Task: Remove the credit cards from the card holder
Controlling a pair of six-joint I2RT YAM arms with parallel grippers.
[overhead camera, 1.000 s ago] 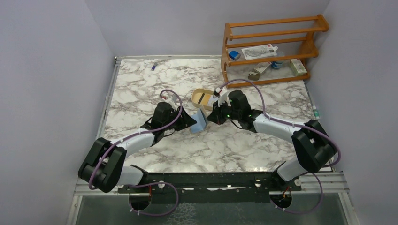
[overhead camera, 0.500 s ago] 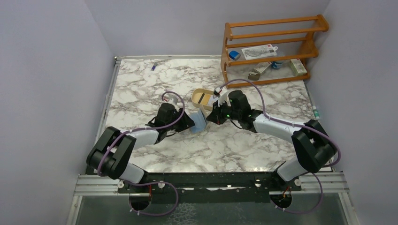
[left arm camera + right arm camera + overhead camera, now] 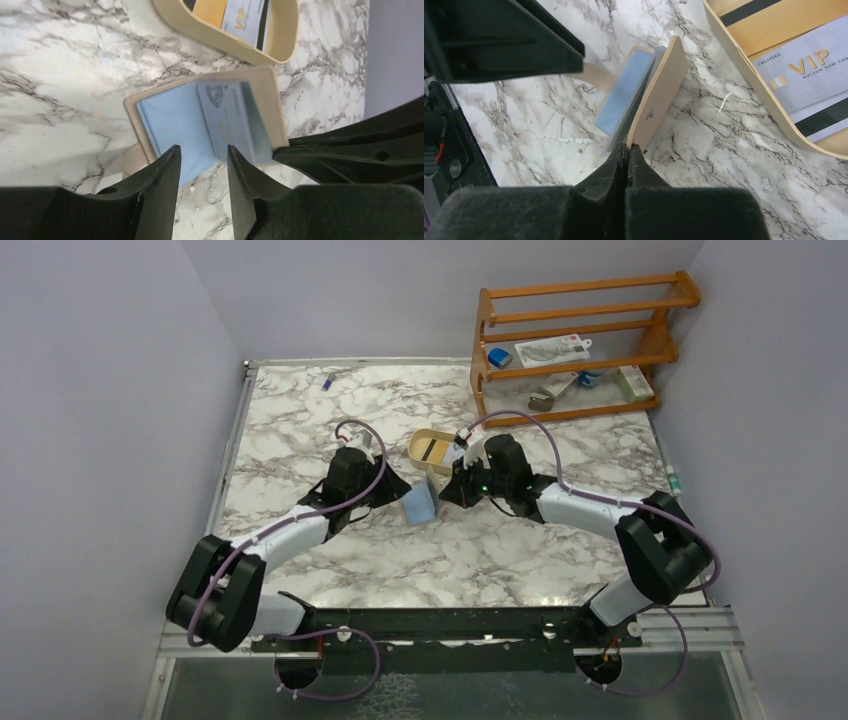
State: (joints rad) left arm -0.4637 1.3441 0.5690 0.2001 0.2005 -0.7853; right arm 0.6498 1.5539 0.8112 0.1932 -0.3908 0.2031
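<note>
The card holder [image 3: 420, 503] stands open on its edge near the middle of the marble tabletop [image 3: 300, 430], between the two arms, its pale blue lining turned toward the left arm. In the left wrist view a whitish credit card [image 3: 227, 120] is tucked in the lining's right-hand pocket, with part of its face showing.

The left tool [image 3: 202, 157] is held apart – its two fingers straddle the lower edge of the blue lining with a clear gap between them, and they grip nothing. The right tool [image 3: 625, 150] is pressed closed, its tips pinching the lower edge of the holder's tan cover, which leans away at a tilt in the right wrist view.

Just beyond the holder lies an oval tan tray [image 3: 215, 39] – a pale VIP card [image 3: 804, 70] rests flat inside it. A wooden rack [image 3: 484, 340] stands at the far right of the tabletop, well apart from both arms.
</note>
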